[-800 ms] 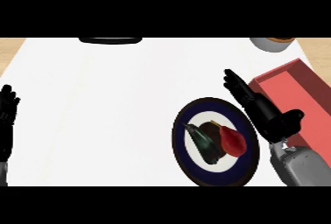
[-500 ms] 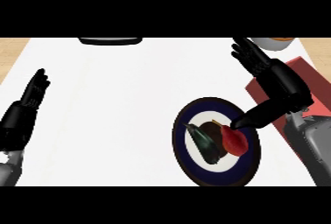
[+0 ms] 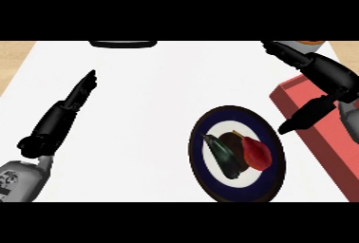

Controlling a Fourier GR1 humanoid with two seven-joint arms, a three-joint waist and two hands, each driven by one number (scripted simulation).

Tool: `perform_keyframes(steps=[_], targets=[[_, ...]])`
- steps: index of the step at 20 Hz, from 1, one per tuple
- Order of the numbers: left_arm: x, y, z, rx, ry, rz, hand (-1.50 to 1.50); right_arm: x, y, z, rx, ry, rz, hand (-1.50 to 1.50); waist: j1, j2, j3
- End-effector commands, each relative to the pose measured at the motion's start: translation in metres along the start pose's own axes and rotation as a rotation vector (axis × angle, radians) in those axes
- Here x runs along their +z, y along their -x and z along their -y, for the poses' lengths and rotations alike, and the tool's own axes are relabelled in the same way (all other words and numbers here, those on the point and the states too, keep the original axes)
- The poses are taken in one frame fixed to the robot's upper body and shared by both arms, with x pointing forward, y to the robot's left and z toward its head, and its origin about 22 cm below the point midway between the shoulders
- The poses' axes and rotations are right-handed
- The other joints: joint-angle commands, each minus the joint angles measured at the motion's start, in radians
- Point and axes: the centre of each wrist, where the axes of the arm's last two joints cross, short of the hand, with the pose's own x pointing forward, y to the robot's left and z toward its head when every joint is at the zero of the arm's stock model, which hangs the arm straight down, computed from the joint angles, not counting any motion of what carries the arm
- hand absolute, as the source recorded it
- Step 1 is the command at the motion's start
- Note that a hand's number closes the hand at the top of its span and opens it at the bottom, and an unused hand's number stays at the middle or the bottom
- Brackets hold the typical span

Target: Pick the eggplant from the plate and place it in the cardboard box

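Both hands open and clear of the plate; eggplant on the plate.

I see the right hand [image 3: 319,71] at the upper right of the frame, fingers straight and spread, thumb angled down toward the plate [image 3: 270,185], holding nothing. It sits over the far end of the red box [image 3: 316,137]. The left hand [image 3: 67,111] lies at the left, fingers straight and together, pointing to the upper right. The eggplant [image 3: 223,156] rests on the plate at lower centre, beside a red pear [image 3: 257,154].
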Motion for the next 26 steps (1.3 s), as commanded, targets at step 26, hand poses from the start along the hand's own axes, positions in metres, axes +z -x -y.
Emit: perform_keyframes(steps=[26], targets=[[-0.003, -0.006, 0.001, -0.003, 0.02, -0.018, 0.0, -0.061, -0.113, -0.122, 0.708, -0.739, -0.225, -1.5, -0.016, -0.013, -0.001]])
